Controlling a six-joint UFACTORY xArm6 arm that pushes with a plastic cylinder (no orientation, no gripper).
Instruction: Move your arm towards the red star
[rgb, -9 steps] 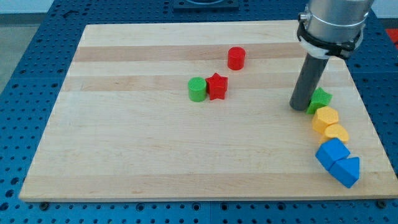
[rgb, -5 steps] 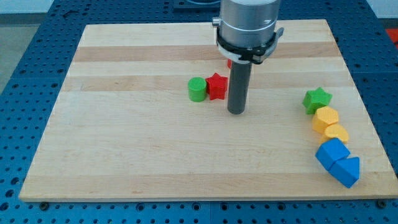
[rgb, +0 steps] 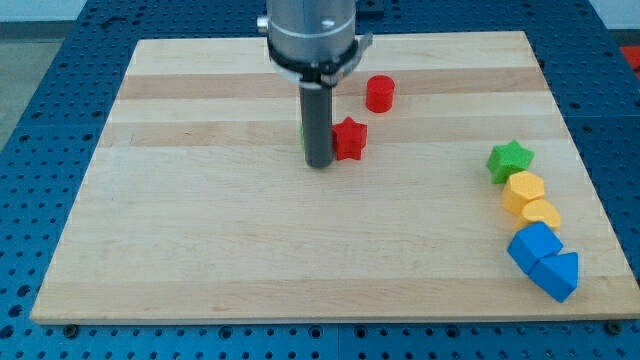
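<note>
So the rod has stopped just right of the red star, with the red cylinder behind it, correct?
Not quite. In the camera view my tip sits just left of the red star, not right. The red cylinder does stand behind the star, toward the view's top.

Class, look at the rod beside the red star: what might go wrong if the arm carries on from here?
1. My tip sits right beside the red star, at its left; any further push may shove it right.
2. The rod hides most of a green block, which may also be knocked.
</note>
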